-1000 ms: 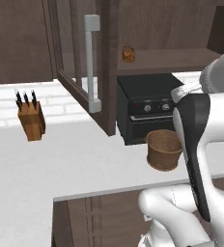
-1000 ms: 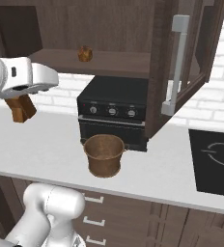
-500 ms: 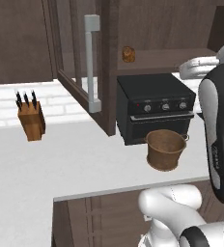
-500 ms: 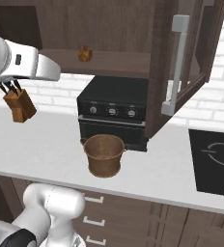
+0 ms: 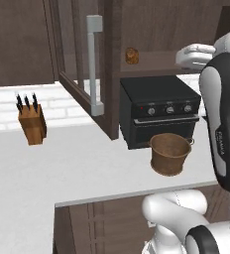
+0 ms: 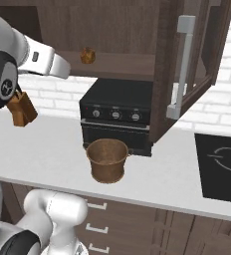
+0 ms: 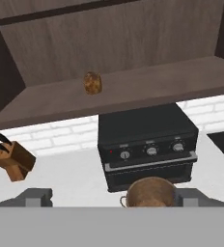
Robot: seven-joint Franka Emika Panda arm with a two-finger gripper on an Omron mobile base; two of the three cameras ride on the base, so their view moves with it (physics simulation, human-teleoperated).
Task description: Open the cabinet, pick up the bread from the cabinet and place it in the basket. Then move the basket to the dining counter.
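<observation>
The cabinet door stands swung open, its grey bar handle facing me. The bread, a small tan loaf piece, sits alone on the cabinet shelf, also seen as the bread and the bread. Below it, the brown basket rests on the white counter in front of the black oven. My gripper is open, fingertips wide apart with nothing between them, back from the shelf and facing it. The white hand hangs at shelf height, right of the bread. The dining counter is out of view.
A wooden knife block stands at the left of the counter against the white brick wall. A black cooktop lies to the right of the oven. The open door juts out over the counter beside the oven.
My arm has lifted from oven height to shelf height, with the hand now level with the bread. The cabinet door, basket and bread have not moved.
</observation>
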